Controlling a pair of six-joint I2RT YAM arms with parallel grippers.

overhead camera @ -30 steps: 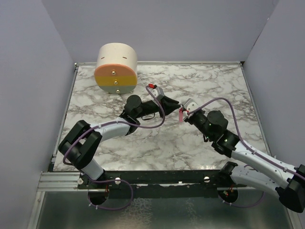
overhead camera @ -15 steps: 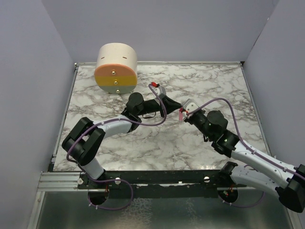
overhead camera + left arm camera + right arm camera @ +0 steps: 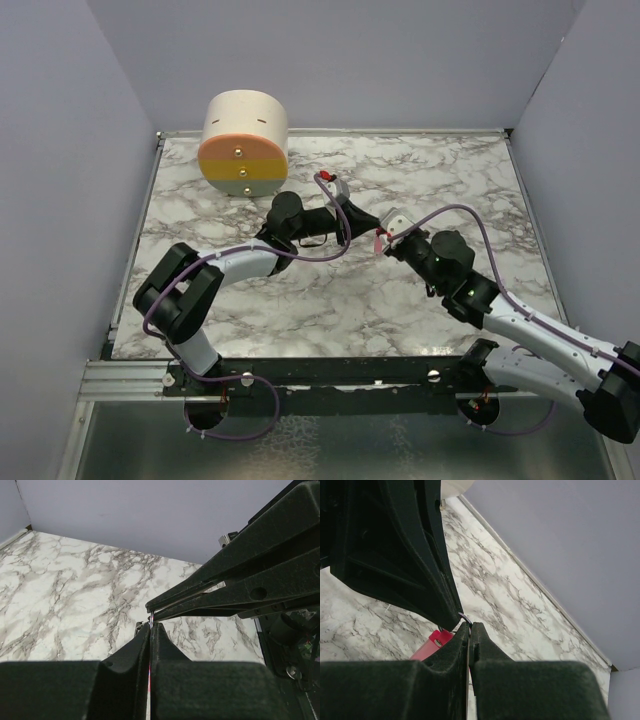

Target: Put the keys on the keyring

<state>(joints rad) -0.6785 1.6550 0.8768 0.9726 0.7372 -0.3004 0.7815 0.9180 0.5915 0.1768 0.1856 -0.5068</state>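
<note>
The left gripper [image 3: 374,227] is clamped on the ring of the keys, which hang over the table [image 3: 300,300]; the right gripper [image 3: 390,240] pinches the keyring [image 3: 464,616], touching tips. I think this aligns ring and key hole.

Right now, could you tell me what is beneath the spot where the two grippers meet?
The pink key hangs there, with the marble table beneath. The right gripper's fingers cover part of it.

Marble-look tabletop [image 3: 440,165] w/ plain lavender-grey walls [image 3: 350,60] on 3 sides, even light
</note>
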